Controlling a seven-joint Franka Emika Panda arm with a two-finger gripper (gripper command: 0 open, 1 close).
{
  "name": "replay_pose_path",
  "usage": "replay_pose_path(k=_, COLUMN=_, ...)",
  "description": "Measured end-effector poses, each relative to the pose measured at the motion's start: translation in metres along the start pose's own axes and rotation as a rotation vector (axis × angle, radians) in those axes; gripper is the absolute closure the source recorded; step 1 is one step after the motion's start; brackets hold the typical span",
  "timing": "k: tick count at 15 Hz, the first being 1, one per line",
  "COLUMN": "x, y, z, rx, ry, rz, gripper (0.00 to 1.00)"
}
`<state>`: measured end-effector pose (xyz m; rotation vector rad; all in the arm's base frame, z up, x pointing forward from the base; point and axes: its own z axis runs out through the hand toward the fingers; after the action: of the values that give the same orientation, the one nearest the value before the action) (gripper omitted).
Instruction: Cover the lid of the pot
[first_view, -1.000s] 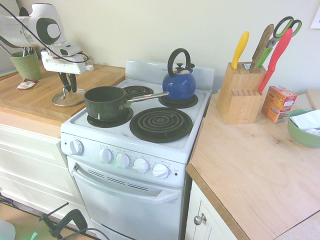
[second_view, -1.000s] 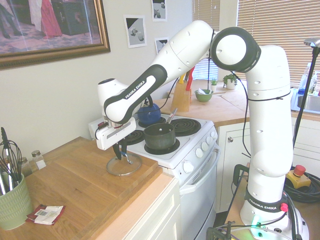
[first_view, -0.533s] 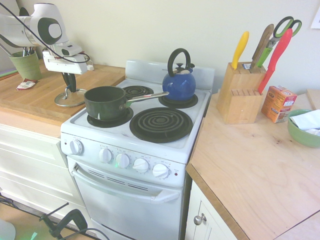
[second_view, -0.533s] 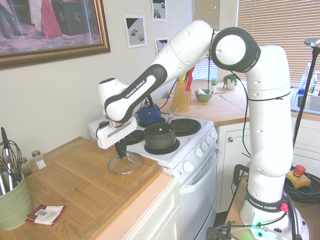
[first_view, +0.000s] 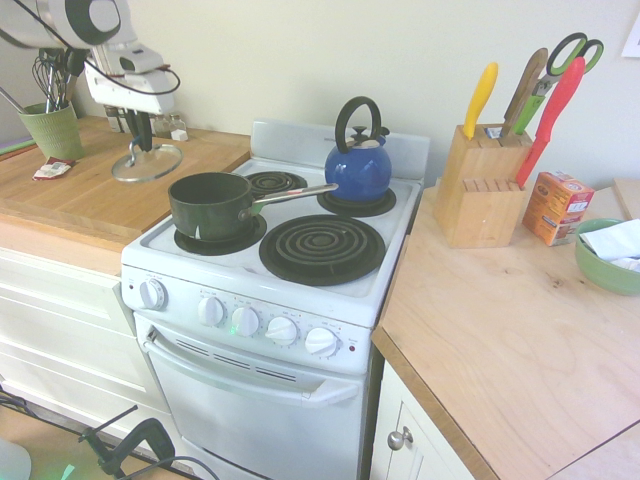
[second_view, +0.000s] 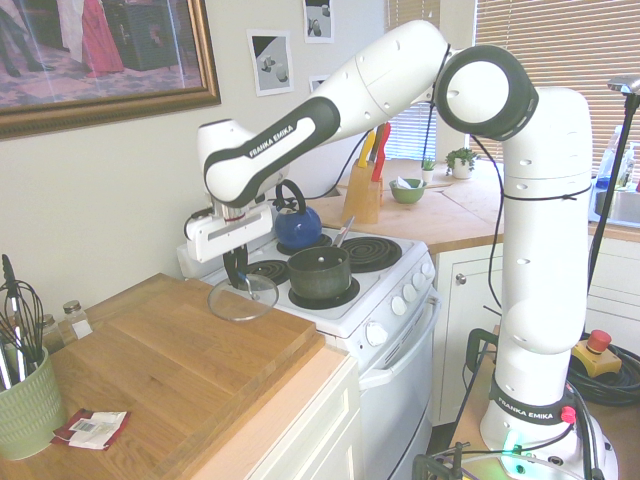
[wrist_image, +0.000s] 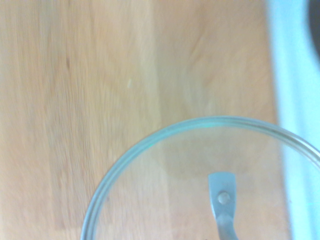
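Now | gripper clamped on the glass lid's loop handle, so lid hangs tilted, clear of the wooden counter | saucepan open on front-left burner, beside it | next, likely: carry across, lower onto rim

A home kitchen. A white stove with coil burners stands between wooden counters. A blue kettle and a knife block sit nearby.

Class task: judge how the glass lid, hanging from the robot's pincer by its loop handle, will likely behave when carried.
The lid hangs tilted from one narrow handle, so it may swing. Clear glass: probably breakable. Rigid metal rim: unlikely to flex.
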<state>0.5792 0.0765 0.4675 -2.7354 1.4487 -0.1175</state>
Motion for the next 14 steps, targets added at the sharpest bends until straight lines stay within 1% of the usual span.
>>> replay_pose_path(k=3, x=0.043, y=0.017, z=-0.040, rx=0.032, ry=-0.005, rz=0.097, gripper=1.00)
replay_pose_path(k=5, x=0.077, y=0.040, z=-0.046, rx=0.035, ry=-0.004, rz=0.161, gripper=1.00)
replay_pose_path(k=11, x=0.157, y=0.126, z=-0.017, rx=0.013, ry=-0.045, rz=0.283, gripper=1.00)
replay_pose_path(k=14, x=0.170, y=0.154, z=-0.011, rx=0.015, ry=-0.055, rz=0.304, gripper=1.00)
